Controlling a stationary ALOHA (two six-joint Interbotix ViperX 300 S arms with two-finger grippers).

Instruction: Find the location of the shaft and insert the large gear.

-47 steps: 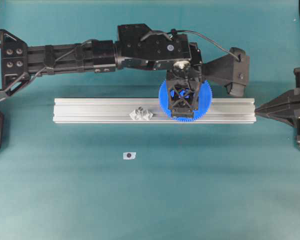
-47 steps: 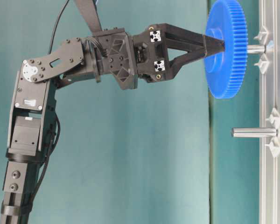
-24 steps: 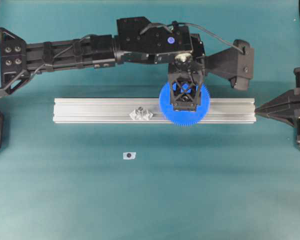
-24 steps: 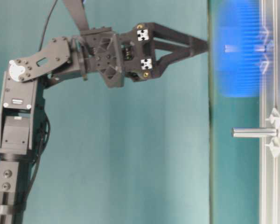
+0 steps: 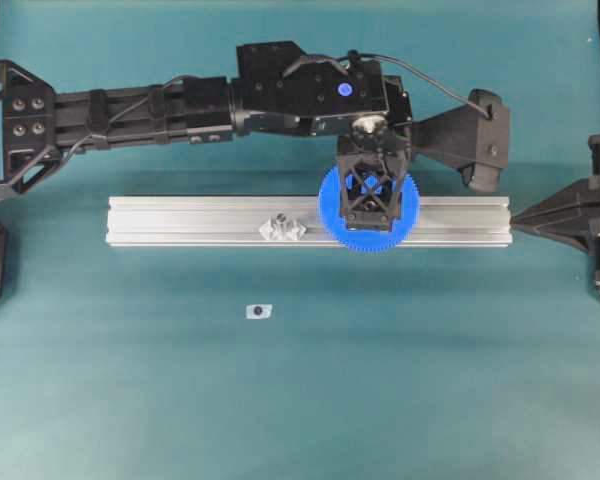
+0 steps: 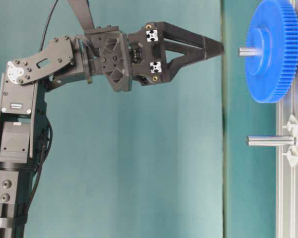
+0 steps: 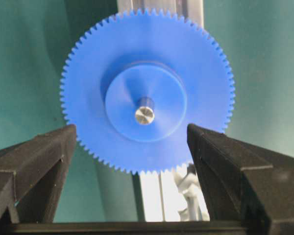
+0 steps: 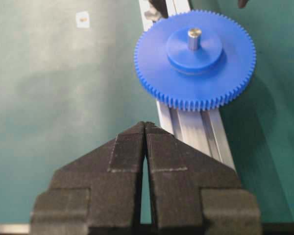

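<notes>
Overhead view: straight down, distant. Table-level view: sideways, turned on its side. Both wrist views: close, past own fingers. All four share the large gear (image 5: pixel 369 210) on the rail (image 5: pixel 200 221).

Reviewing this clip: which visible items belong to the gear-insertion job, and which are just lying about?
Job items:
- large gear, seated on its shaft
- shaft, tip poking through the hub
- left hand, open, clear of the gear

Bystanders:
- aluminium rail
- second bare pin on the rail
- small white tag on the mat
- right hand, shut, parked
</notes>
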